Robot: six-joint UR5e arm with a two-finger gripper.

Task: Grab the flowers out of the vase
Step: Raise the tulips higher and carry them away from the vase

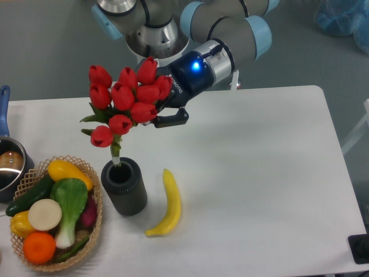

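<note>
The flowers, a bunch of red tulip buds with green leaves, hang tilted above the vase. Only the tip of their short stem reaches the vase's black opening. My gripper is shut on the bunch from the right, its fingers mostly hidden behind the buds; one dark finger shows. The vase is a dark grey cylinder standing upright on the white table, left of centre.
A yellow banana lies just right of the vase. A wicker basket of produce stands at the front left. A steel pot with a blue handle sits at the left edge. The table's far edge runs behind the arm.
</note>
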